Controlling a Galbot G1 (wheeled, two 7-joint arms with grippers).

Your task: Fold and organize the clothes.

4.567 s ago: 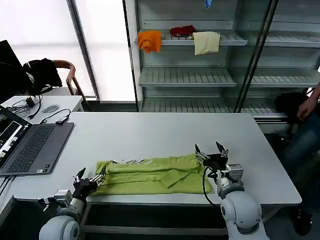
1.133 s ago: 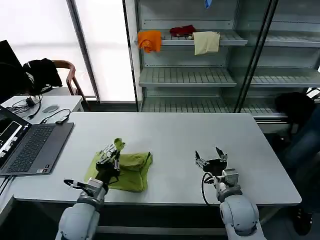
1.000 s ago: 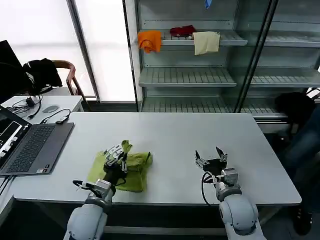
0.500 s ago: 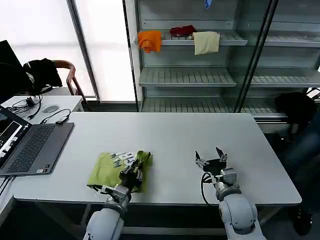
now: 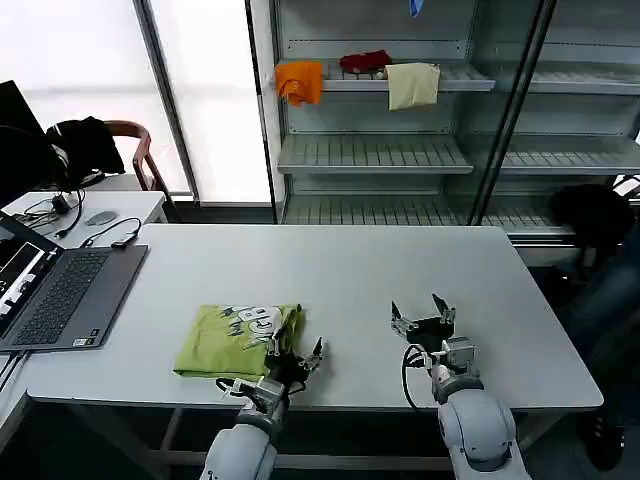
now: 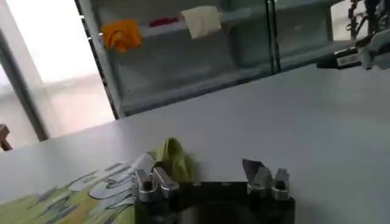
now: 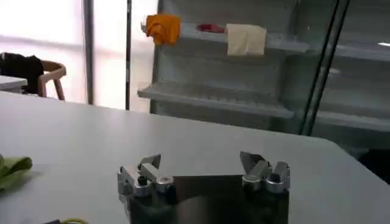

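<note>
The lime-green T-shirt [image 5: 238, 340] lies folded into a small rectangle near the table's front edge, its white graphic [image 5: 251, 318] facing up. My left gripper [image 5: 297, 353] is open just off the shirt's right edge, low over the table, holding nothing. In the left wrist view one finger [image 6: 152, 181] sits beside a raised green fold [image 6: 173, 157], and the printed shirt [image 6: 73, 196] spreads past it. My right gripper [image 5: 422, 318] stands open over bare table to the right, well apart from the shirt. The right wrist view shows its empty gripper [image 7: 203, 168] and a corner of the shirt [image 7: 12, 167].
An open laptop [image 5: 60, 290] sits at the table's left edge. Behind the table, shelves hold an orange cloth [image 5: 299, 80], a red cloth [image 5: 365, 62] and a cream cloth [image 5: 412, 85]. A chair with a black garment [image 5: 85, 140] stands at the back left.
The shirt went from a long strip to a compact fold. My left gripper swept rightward across it, let go, and now sits open at its right edge. The right gripper stayed put.
</note>
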